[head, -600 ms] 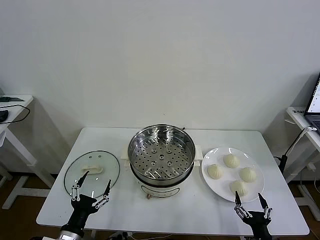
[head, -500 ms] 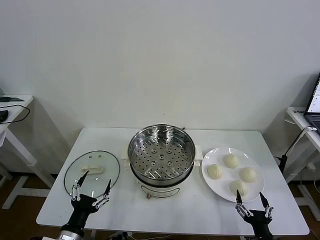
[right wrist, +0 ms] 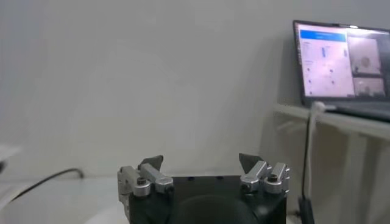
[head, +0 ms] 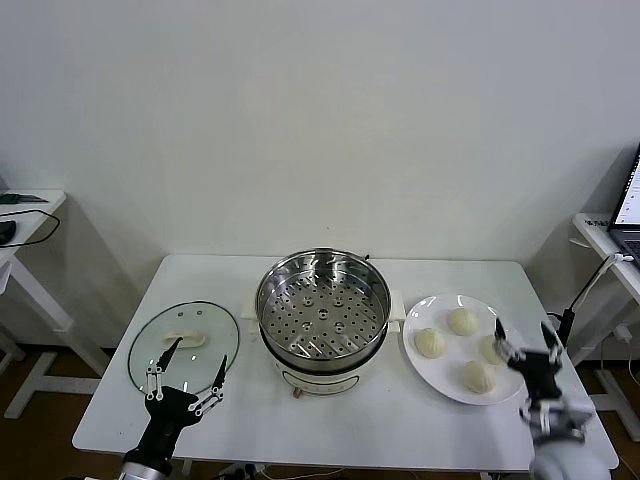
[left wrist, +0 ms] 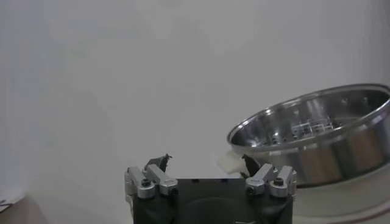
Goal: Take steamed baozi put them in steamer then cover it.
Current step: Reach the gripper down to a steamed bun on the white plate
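The steamer (head: 322, 315) stands uncovered mid-table, its perforated tray empty; it also shows in the left wrist view (left wrist: 317, 131). The glass cover (head: 185, 343) lies flat to its left. Several baozi lie on a white plate (head: 437, 371) to its right, among them one near the pot (head: 430, 342), one at the back (head: 462, 321) and one at the front (head: 478, 377). My right gripper (head: 522, 330) is open and empty, raised over the plate's right side, partly hiding a bun. My left gripper (head: 196, 354) is open and empty over the cover's front edge.
The white table (head: 400, 425) carries everything. A laptop (head: 630, 200) sits on a side table at far right and shows in the right wrist view (right wrist: 341, 61). Another side table (head: 20, 205) stands far left. A cable (head: 590, 285) hangs by the right edge.
My right gripper has risen from the table's front edge and moved back to the plate's right side. The left gripper has barely shifted.
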You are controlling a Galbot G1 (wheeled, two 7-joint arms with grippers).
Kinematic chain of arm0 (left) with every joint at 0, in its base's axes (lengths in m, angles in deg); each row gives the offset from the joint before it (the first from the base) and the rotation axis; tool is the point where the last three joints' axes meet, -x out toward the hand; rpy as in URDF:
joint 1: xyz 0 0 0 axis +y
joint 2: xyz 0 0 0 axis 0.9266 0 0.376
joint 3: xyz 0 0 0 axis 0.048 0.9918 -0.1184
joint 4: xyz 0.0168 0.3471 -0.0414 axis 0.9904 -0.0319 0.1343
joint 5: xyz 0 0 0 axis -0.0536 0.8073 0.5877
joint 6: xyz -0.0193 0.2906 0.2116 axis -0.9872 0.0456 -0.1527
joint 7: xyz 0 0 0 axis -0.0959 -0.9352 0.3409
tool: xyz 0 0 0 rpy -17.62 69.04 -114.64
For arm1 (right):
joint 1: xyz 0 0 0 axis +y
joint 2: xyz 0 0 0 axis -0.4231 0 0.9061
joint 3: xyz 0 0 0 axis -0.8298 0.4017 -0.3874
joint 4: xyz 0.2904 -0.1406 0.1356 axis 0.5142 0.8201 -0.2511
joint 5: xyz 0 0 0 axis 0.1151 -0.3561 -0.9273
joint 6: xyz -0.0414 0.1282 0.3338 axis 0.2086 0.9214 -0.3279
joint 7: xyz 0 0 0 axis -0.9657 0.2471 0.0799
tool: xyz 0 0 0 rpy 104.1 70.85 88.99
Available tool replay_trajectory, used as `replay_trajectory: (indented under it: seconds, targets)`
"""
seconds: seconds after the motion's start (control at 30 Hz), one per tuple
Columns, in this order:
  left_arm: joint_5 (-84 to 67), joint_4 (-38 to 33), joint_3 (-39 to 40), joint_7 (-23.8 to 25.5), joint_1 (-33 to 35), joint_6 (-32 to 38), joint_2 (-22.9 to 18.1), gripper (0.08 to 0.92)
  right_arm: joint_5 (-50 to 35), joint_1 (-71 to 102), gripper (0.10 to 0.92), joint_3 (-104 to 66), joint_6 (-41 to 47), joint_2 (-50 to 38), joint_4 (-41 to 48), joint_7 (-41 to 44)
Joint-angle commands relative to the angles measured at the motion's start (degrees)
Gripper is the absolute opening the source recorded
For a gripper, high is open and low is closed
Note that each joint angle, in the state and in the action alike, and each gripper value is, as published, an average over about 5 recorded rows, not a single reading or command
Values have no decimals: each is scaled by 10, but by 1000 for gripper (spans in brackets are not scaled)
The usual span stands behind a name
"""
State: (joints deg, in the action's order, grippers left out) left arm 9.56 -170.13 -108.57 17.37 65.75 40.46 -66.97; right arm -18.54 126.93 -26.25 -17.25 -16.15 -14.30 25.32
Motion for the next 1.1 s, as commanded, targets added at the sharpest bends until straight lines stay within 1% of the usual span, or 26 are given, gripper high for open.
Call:
replay_trajectory:
  seconds: [0.03,0.13,0.23,0.33,0.47,0.6,0.73,0.83,1.1]
  targets:
    - [-2,-10,2,0,3,-3,-1,823,-88,-315,823,176,70,-127,205,131]
    - [-4,-12,2,0,3,-4,-2,823,-73,-395,823,265,66,-153,266,240]
    - [-7,-13,1,0,3,-5,-3,823,-24,-461,823,352,47,-178,313,373]
    - [-9,-13,-1,0,3,-7,-3,823,46,-531,823,426,26,-189,355,504]
    - [-19,-13,-1,0,2,-13,-5,823,151,-623,823,509,-4,-180,415,673]
    - [-28,-14,-2,0,3,-21,-9,823,266,-686,823,560,-30,-157,460,802]
    - [-29,-15,-6,-1,6,-24,-13,823,357,-723,823,580,-37,-129,485,881]
    - [-30,-16,-9,-1,9,-25,-16,823,413,-740,823,593,-42,-110,494,913]
    - [-30,-18,-13,-4,16,-26,-22,823,495,-753,823,614,-62,-36,553,899]
